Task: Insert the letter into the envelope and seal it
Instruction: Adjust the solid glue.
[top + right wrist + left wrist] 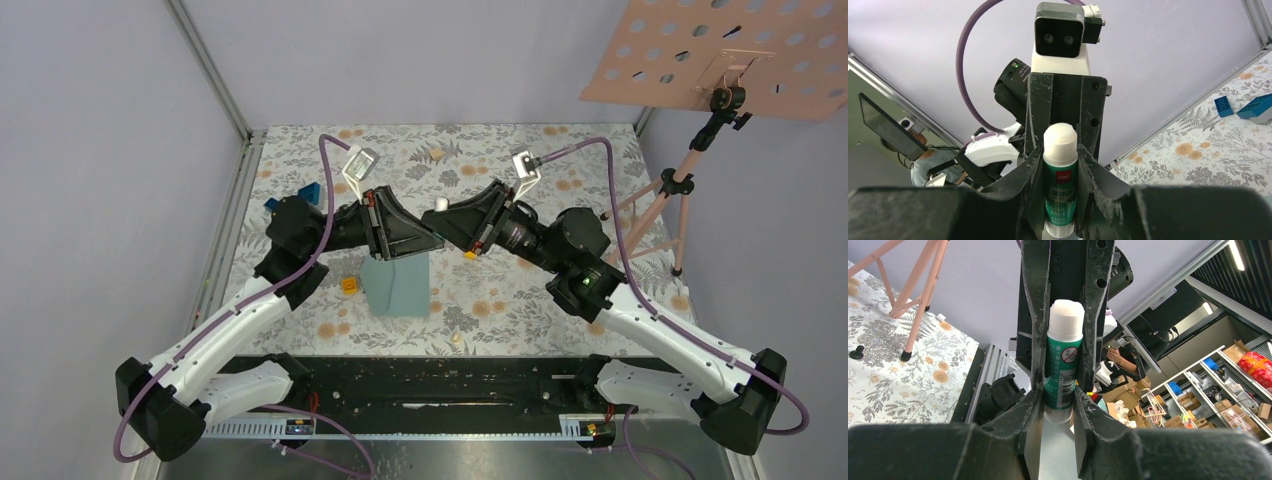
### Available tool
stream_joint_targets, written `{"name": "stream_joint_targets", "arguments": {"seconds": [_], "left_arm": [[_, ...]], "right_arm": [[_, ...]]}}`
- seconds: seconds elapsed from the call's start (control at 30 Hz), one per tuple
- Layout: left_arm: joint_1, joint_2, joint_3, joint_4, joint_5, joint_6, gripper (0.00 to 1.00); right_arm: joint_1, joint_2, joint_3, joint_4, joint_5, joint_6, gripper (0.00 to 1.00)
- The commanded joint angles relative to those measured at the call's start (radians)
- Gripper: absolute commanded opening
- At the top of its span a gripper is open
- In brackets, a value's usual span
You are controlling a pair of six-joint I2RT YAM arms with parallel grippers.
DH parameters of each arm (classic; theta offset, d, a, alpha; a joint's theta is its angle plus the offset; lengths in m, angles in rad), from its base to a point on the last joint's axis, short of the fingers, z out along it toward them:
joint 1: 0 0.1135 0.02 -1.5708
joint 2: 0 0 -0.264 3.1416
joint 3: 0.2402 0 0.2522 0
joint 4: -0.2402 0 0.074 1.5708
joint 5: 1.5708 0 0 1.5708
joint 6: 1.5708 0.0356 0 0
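Note:
A green glue stick [1062, 365] with white ends is held in the air between both grippers, which meet tip to tip over the middle of the table. My left gripper [430, 240] is shut on one end of it [1058, 405]. My right gripper [450, 222] is shut on the other end [1060, 165]; the label shows between its fingers [1060, 185]. The teal envelope [400, 285] lies flat on the floral tablecloth, partly under the left gripper. The letter is not in view.
Blue blocks [310, 190] lie at the back left behind the left arm and show in the right wrist view [1255, 106]. A small orange object [349, 285] lies left of the envelope. A pink perforated board [720, 55] on a tripod [670, 200] stands at the back right.

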Motion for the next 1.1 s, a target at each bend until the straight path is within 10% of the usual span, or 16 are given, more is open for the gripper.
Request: {"name": "stream_joint_targets", "arguments": {"seconds": [0.0,0.13,0.23,0.43,1.07], "left_arm": [[-0.003,-0.010,0.026,0.064,-0.037,-0.011,0.10],[-0.003,-0.021,0.017,0.059,-0.055,-0.011,0.00],[-0.002,-0.030,0.014,0.058,-0.067,-0.011,0.00],[-0.001,-0.047,0.018,0.047,-0.093,-0.002,0.00],[-0.002,-0.060,0.006,0.049,-0.084,-0.008,0.00]], "right_arm": [[0.010,-0.018,-0.009,0.054,0.013,-0.004,0.00],[0.010,-0.032,-0.004,-0.003,0.019,-0.001,0.04],[0.010,-0.050,0.003,-0.045,0.037,-0.010,0.36],[0.010,-0.109,-0.026,-0.103,0.094,-0.039,0.63],[0.010,-0.083,0.022,-0.075,0.077,-0.060,0.66]]}}
